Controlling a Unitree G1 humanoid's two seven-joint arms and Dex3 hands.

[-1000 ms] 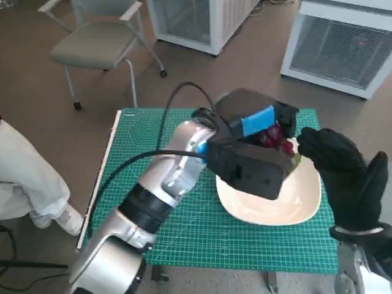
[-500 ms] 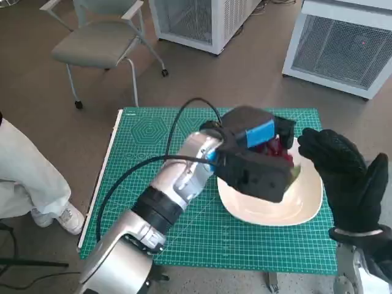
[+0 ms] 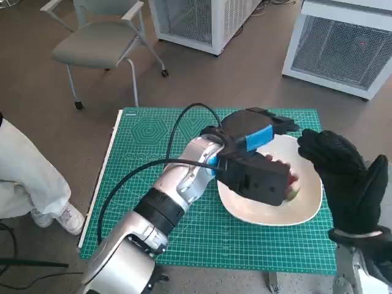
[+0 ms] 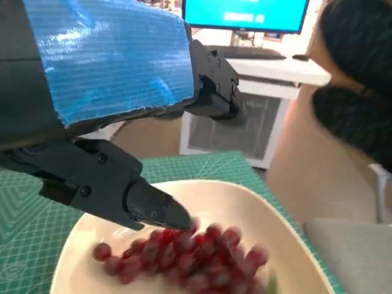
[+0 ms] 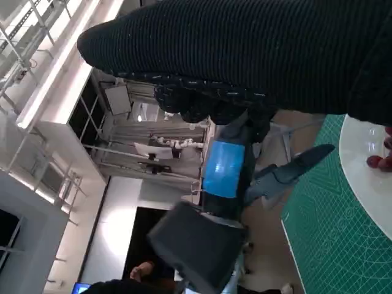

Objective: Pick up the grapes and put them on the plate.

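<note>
One relation decides what comes next: whether the grapes (image 4: 184, 257) are free of the left hand (image 3: 254, 131), and they appear to be. At the bottom centre of the left wrist view the red bunch lies in the bowl of the cream plate (image 4: 288, 233), blurred, its long axis running across the frame from lower left toward lower right. A black fingertip (image 4: 162, 214) of the left hand hangs just over the bunch's upper edge; whether it touches a grape cannot be told through the blur, but the fingers stand spread and nothing is clasped in them, so the hand reads as released. In the head view the plate (image 3: 309, 205) sits right of centre on the green mat (image 3: 141, 141), and only a sliver of red and green shows at the wrist camera's right edge, just below and right of the hand. The left hand is clearly the nearer one; the right hand (image 3: 343, 174), at the right edge of that frame, stands beside the plate's rim with its fingers apart, gripping nothing. Judged from this, the placing looks done and only lifting the left hand clear remains.
</note>
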